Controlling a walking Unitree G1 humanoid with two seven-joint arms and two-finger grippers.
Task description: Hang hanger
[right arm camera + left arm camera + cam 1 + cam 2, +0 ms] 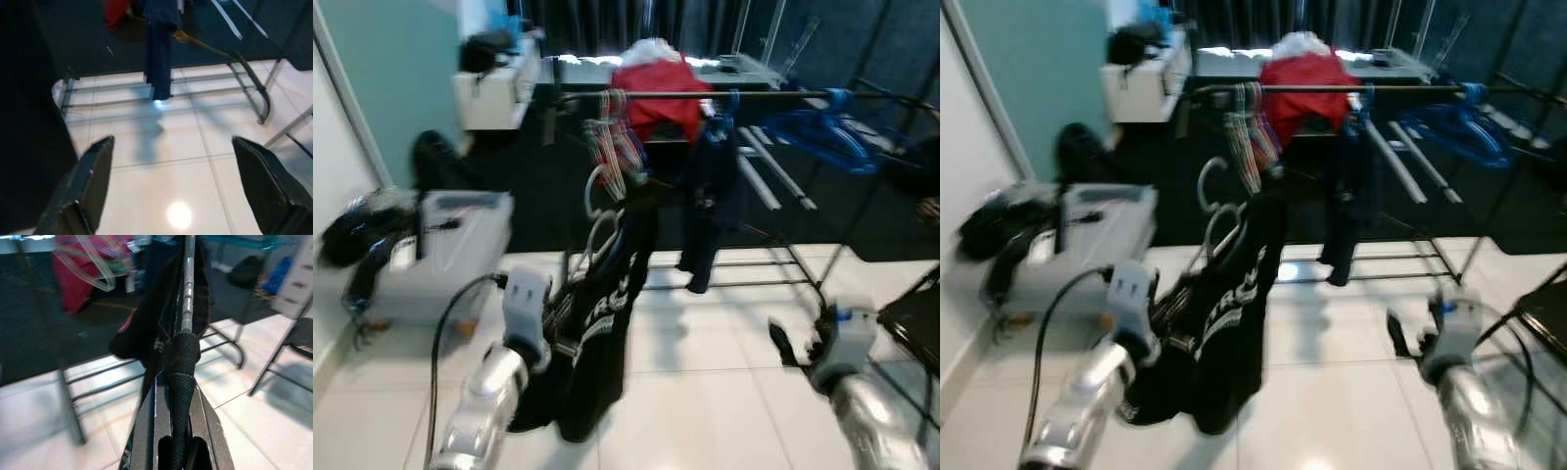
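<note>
A humanoid robot stands on a white tiled floor (705,392) before a clothes rack (773,259). Its left gripper (182,382) is clamped on the hanger (602,230), pinching the metal shaft between its two black fingers (183,352). A black shirt (597,333) with white lettering drapes from the hanger and hangs down to the right of the left arm, reaching almost to the floor. The hanger's pale hook rises well below the rail (705,95), clear of it.

On the rail, a bunch of striped hangers (612,132) hangs at the left, and a navy garment (710,196) hangs to the right of it; a red garment lies behind the rail. Blue hangers (822,127) sit farther right along the rail.

The right gripper (171,181) hovers low over the tiles with its fingers (93,181) spread wide and nothing between them; it points towards the rack's lower bars and the hem of the navy garment.

A grey storage box (450,255) rests on the floor at the left, beside a dark bag (362,230) against the wall. A white shelf (494,88) stands farther back.
</note>
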